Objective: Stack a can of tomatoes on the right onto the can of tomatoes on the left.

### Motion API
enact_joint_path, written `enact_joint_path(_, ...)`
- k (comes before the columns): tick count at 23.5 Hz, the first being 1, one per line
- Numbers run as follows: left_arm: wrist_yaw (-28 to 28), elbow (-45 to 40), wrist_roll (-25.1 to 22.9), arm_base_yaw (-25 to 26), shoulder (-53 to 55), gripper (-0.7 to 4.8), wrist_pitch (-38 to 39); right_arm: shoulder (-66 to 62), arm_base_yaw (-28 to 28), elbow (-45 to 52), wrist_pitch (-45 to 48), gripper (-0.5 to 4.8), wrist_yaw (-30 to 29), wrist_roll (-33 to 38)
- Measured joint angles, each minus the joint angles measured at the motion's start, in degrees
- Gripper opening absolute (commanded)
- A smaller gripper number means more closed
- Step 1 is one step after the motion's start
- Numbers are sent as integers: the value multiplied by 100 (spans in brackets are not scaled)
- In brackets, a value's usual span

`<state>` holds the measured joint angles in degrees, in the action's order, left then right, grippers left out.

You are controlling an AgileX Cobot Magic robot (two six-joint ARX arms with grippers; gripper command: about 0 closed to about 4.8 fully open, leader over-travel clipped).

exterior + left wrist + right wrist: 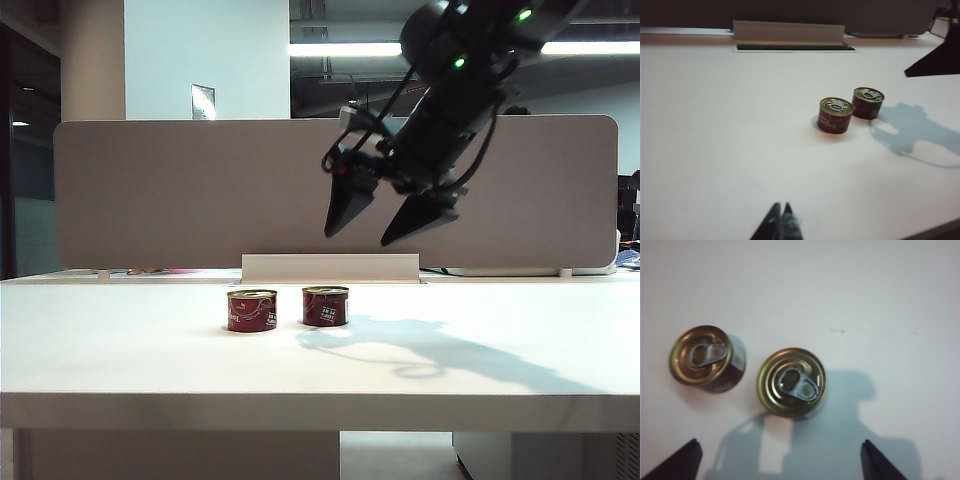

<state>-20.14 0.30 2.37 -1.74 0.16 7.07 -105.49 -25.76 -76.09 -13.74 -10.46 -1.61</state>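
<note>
In the exterior view we see the right gripper [392, 222] high above the tabletop [120, 340], jaws wide, empty. Below stand the left can [251, 310] and the right can [325, 306], apart, midway between its side edges.

In the left wrist view, the left gripper [780, 218] has its jaws closed.

In the right wrist view, both cans sit upright under spread jaws.

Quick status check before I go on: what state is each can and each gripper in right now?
Left red tomato can with gold pull-tab lid: upright on the white table, sealed, nothing stacked on it.
Right red tomato can with gold pull-tab lid: upright, sealed, beside the left one, not gripped.
Right gripper: open, empty, above the cans.
Left gripper: shut, empty, away from them.
</note>
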Motion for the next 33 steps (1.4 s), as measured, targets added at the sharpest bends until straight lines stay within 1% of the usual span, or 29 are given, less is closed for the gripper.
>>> enact_joint_path(3, 0, 0, 0, 0, 0, -6, 0, -448, 4, -708, -638, 436, 149, 0)
enact_joint_path(10, 0, 0, 0, 0, 0, -6, 0, -1029, -153, -1379, -990, 448, 380, -116)
enact_joint_path(11, 0, 0, 0, 0, 0, -6, 0, -1106, -197, -1449, -1014, 474, 437, -201)
enact_joint_path(14, 0, 0, 2, 0, 0, -6, 0, -1318, -339, -1626, -1019, 479, 584, -337)
enact_joint_path(21, 0, 0, 0, 0, 2, -6, 0, -1631, -476, -1714, -1071, 479, 986, -424)
enact_joint_path(26, 0, 0, 2, 0, 7, -6, 0, -1694, -457, -1725, -918, 479, 1091, -424)
enact_joint_path(33, 0, 0, 0, 0, 4, -6, 0, -1853, -466, -1725, -605, 479, 1093, -345)
